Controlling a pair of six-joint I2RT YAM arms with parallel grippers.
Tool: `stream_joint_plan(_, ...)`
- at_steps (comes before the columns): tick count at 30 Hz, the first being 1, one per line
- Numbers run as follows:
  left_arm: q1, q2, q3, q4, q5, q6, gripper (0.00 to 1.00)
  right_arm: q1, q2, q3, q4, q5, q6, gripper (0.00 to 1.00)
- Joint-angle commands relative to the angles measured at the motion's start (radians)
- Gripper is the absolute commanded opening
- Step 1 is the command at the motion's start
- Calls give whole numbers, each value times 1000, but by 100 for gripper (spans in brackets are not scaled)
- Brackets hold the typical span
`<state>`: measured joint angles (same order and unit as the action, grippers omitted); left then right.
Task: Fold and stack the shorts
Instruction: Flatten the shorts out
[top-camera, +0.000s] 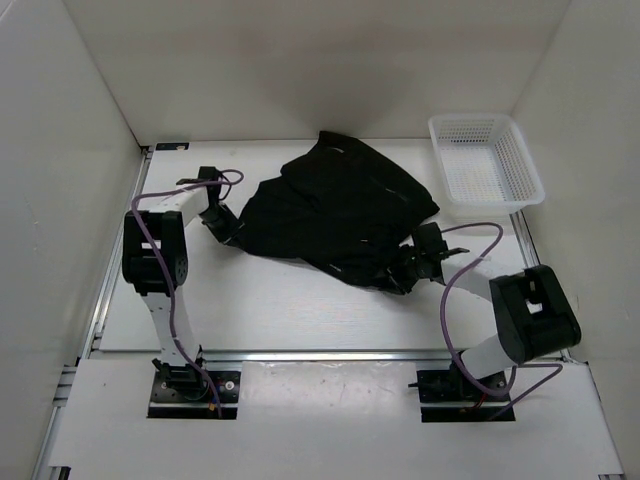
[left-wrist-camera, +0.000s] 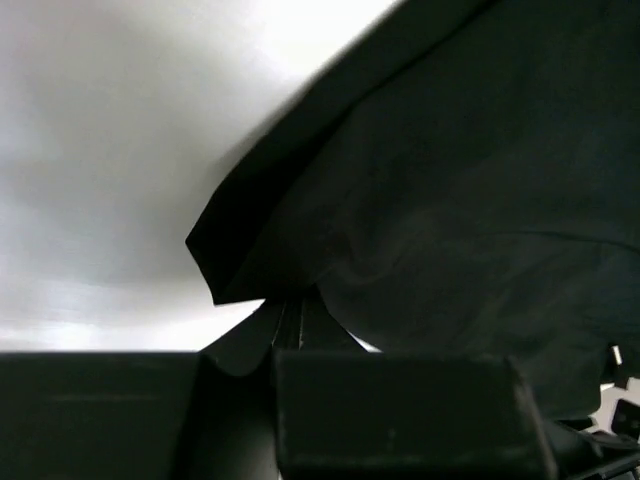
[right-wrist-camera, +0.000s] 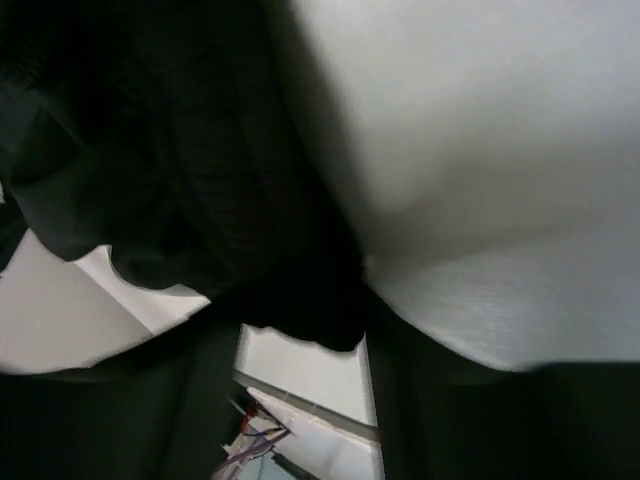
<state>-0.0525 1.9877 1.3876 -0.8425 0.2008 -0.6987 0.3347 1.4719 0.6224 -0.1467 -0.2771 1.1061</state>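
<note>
We saw the shorts (top-camera: 340, 210) lying bunched between both pincers, and the basket (top-camera: 487, 165) beyond the right one. The left pincer (top-camera: 231, 234) was pressed together on their edge. The right pincer (top-camera: 399, 274) straddled cloth, but we could not tell its grip.

Plain white walls (top-camera: 300, 60) enclose a white table (top-camera: 290, 310) on the left, far and right. Aluminium rails (top-camera: 105, 280) edge its left and near sides. The light is soft and even.

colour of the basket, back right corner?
White, an open mesh pattern. The basket shows best in the top external view.
</note>
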Motion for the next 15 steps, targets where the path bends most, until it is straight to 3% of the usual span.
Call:
stream_joint_plan(1,-1,17,48,17,8,1,10,13,51,82,38,74,12,27)
stream_joint_plan(4,-1,39,102,7,20,1,10,1,51,196,-48,163,-43,0)
stream_joint_plan(11,29,83,353,-92,20,1,10,-77,102,491,-217,220,-238,0)
stream_joint_plan(15,42,60,478,-165,9,11,10,-77,76,562,-318,255,-340,0)
